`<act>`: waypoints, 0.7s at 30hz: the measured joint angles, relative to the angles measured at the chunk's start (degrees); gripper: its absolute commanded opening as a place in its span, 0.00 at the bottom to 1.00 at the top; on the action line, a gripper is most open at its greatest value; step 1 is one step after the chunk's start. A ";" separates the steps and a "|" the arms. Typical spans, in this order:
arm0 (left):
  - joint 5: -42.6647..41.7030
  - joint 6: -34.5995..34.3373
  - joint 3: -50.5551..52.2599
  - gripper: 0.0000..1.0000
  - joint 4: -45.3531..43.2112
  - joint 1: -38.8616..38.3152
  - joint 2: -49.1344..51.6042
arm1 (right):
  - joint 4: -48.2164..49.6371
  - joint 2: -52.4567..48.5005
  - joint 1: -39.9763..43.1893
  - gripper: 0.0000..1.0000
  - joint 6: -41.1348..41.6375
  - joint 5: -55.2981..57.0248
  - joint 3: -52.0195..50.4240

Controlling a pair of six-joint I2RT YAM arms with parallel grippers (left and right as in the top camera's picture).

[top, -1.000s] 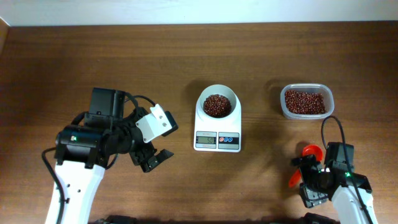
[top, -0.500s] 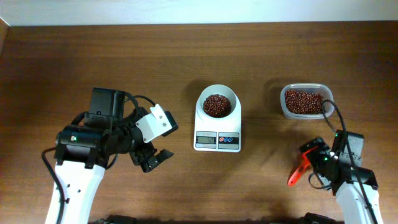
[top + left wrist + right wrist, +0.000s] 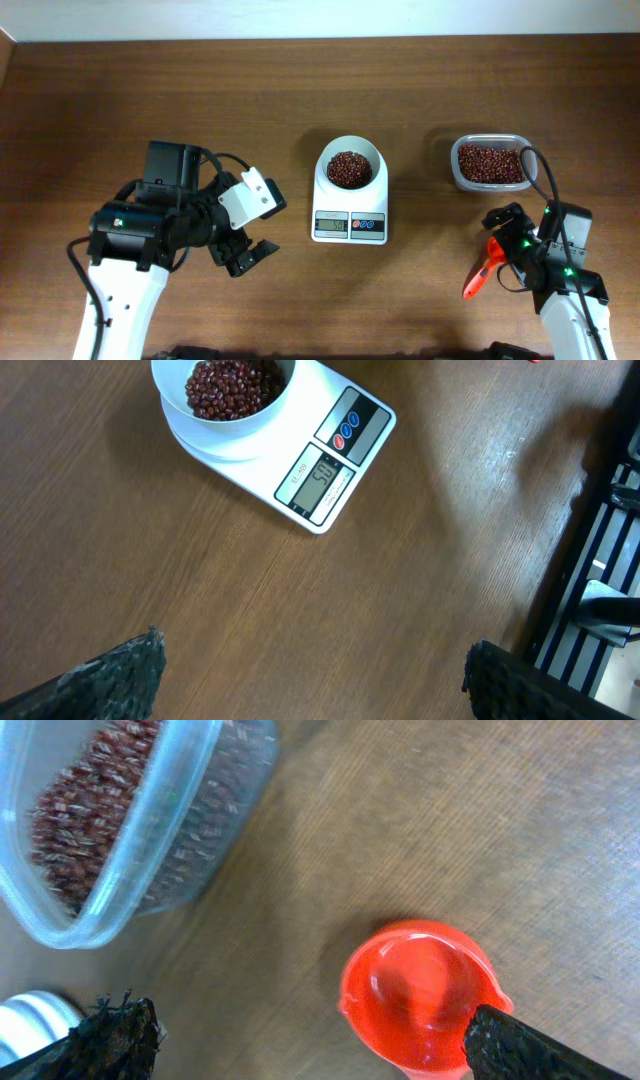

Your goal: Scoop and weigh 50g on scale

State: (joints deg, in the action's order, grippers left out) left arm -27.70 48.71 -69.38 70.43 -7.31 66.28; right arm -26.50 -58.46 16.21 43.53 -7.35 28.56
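Overhead, we see the left arm bent at the near left of the table (image 3: 300, 90), its left gripper (image 3: 250, 257) spread wide and holding nothing. The scale (image 3: 349, 212) stands to its right, slightly farther off, with the beans (image 3: 349, 168) heaped in its bowl (image 3: 372, 150). At the near right, the right gripper (image 3: 508, 232) points down, jaws wide apart and gripping nothing, with the orange scoop (image 3: 478, 275) lying loose on the table beneath it and a clear tub (image 3: 491, 184) just beyond.

Top camera looks down at a slant. Left wrist camera shares the scale (image 3: 290, 445) with it, nearer. Right wrist camera is nearest.
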 measured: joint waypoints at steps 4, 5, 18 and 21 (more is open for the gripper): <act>0.00 0.00 0.00 0.99 0.00 0.00 0.00 | 0.85 0.00 0.00 0.99 -0.02 -1.73 0.00; 0.00 0.00 0.00 0.99 0.00 0.00 0.00 | 0.85 0.00 0.00 0.99 -0.02 -2.29 0.00; 0.00 0.00 0.00 0.99 -0.02 0.00 0.00 | 1.73 -5.84 0.00 0.99 -5.97 -7.78 0.07; 0.00 0.00 0.00 0.99 -0.02 0.00 0.00 | 5.51 -11.15 0.00 0.99 -6.45 -8.35 0.07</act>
State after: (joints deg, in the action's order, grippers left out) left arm -27.70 48.71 -69.38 70.41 -7.31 66.28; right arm -20.99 -69.60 16.21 37.08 -15.70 28.62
